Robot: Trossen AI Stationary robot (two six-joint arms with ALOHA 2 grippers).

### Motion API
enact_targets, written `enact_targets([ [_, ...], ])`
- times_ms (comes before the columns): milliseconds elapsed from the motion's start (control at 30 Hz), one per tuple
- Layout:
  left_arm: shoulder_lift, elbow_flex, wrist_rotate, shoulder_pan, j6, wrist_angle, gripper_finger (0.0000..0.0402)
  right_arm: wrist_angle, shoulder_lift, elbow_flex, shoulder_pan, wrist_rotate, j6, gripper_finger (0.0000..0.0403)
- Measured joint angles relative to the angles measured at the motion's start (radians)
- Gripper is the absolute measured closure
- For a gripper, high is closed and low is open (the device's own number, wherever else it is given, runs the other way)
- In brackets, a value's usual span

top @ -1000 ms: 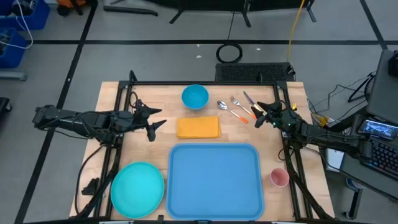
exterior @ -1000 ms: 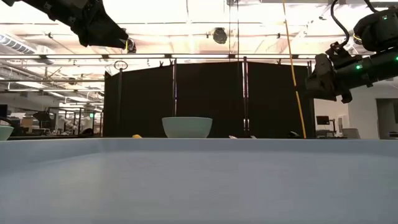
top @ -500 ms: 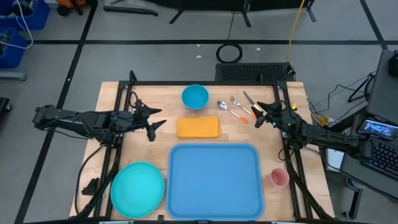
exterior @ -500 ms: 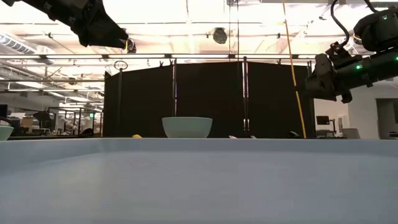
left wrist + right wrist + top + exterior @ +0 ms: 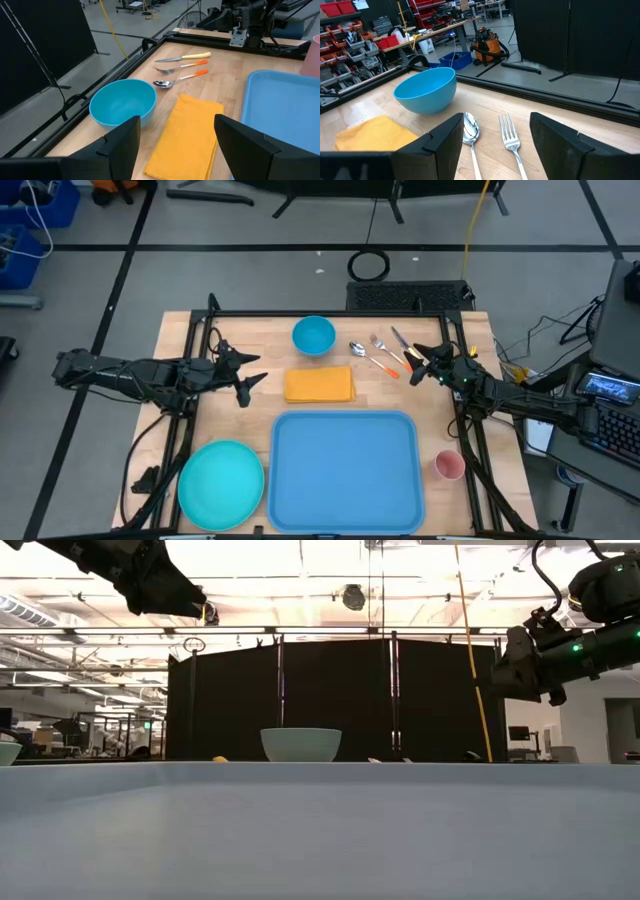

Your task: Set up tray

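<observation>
Pale wooden tabletop [image 5: 180, 330] under bright workshop lighting, with the large flat blue plastic tray [image 5: 344, 468] lying bare at the near edge, midway between the arms, long axis running from side to side. Just beyond its far rim, a folded orange-yellow cloth napkin [image 5: 318, 384]; farther still a small round blue bowl [image 5: 313, 335]; to the right of those a spoon, a fork and a knife with orange and yellow handles [image 5: 378, 352]. Beside the tray's left edge a round teal plate [image 5: 221, 484], beside its right edge a small pink cup [image 5: 448, 466]. Left gripper [image 5: 247, 376] raised above the table just left of the napkin, fingers spread, holding nothing. Right gripper [image 5: 418, 364] likewise aloft by the cutlery, fingers parted and empty. Likely split: napkin and plate nearer the left arm, cutlery and cup nearer the right (tray toward the near edge from both).
</observation>
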Motion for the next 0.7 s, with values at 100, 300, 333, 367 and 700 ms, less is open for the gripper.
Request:
enact_targets([
  [100,0.000,0.000,0.000,0.000,0.000,0.000,0.0146,0.000,0.000,0.000,0.000,0.000,0.000,0.0181],
  [300,0.000,0.000,0.000,0.000,0.000,0.000,0.0146,0.000,0.000,0.000,0.000,0.000,0.000,0.0181],
  [333,0.000,0.000,0.000,0.000,0.000,0.000,0.0146,0.000,0.000,0.000,0.000,0.000,0.000,0.0181],
  [367,0.000,0.000,0.000,0.000,0.000,0.000,0.0146,0.000,0.000,0.000,0.000,0.000,0.000,0.0181],
  [700,0.000,0.000,0.000,0.000,0.043,0.010,0.0146,0.000,0.000,0.000,0.000,0.000,0.000,0.0181],
])
